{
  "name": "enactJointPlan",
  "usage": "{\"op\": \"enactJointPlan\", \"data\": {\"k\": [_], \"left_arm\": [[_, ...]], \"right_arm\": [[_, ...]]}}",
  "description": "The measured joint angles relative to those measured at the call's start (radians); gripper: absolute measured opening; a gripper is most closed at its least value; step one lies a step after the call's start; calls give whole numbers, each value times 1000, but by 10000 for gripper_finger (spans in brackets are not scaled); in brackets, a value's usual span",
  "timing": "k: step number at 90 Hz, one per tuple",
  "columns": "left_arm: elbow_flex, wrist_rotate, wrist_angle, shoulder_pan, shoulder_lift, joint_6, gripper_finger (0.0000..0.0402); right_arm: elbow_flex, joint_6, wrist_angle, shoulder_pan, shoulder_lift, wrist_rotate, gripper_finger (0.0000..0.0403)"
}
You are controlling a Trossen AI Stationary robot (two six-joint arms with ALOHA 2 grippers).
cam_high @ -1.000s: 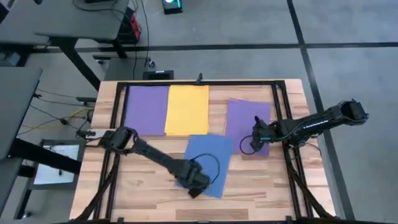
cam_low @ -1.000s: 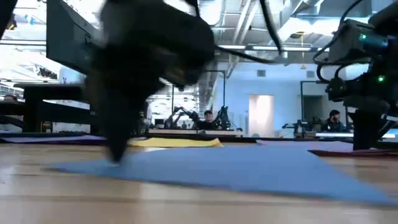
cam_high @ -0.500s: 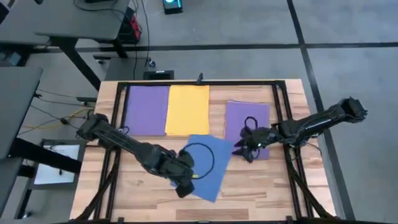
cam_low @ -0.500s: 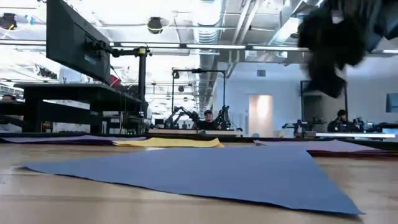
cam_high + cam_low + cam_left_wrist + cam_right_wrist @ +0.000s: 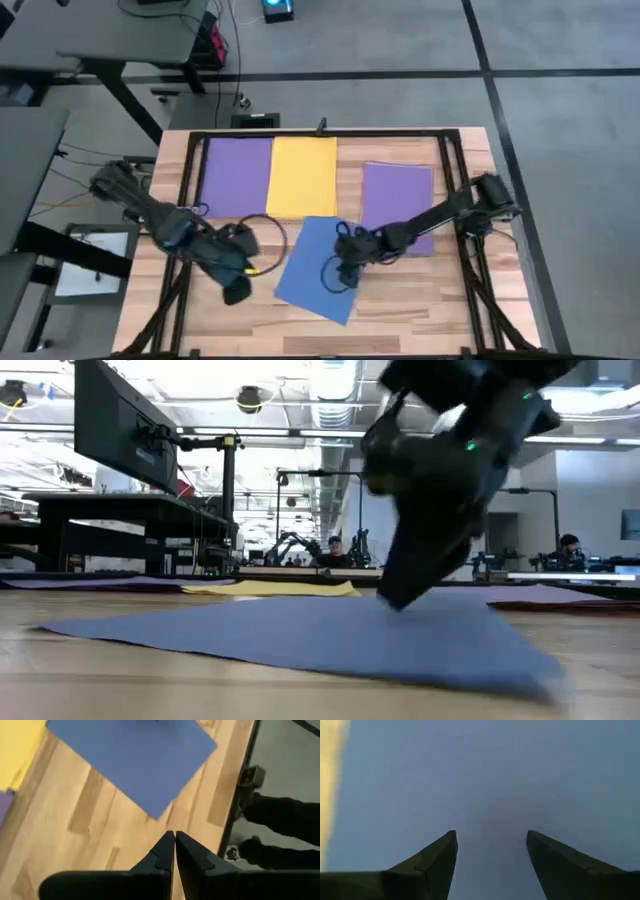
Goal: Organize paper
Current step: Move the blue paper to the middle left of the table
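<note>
- Blue sheet (image 5: 315, 265) lying tilted on tabletop (image 5: 420, 300), near front centre.
- Right gripper (image 5: 490, 845) over blue sheet, fingers spread.
- Left gripper (image 5: 174, 836) off sheet, pressed together, holding nothing.
- Purple sheet (image 5: 236, 176), yellow sheet (image 5: 302, 176) side by side at back.

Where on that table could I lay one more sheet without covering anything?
Bare wood runs along the near edge of the table, right of the blue sheet. The back is crowded: purple sheet, yellow sheet, another purple sheet. The right hand is over the blue one.
</note>
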State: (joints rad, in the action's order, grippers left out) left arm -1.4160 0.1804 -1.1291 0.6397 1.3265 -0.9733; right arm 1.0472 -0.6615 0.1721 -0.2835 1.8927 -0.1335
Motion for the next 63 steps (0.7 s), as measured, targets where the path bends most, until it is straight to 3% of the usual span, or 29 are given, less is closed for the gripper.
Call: {"op": "enactJointPlan", "data": {"k": [15, 45, 63], "left_arm": [[68, 1, -2, 47, -93, -45, 0], [83, 3, -8, 63, -105, -27, 0], [82, 11, -7, 62, -96, -12, 0]], "right_arm": [[109, 37, 16, 5, 98, -21, 225], [376, 485, -46, -34, 292, 11, 200], [619, 482, -2, 15, 445, 7, 186]]}}
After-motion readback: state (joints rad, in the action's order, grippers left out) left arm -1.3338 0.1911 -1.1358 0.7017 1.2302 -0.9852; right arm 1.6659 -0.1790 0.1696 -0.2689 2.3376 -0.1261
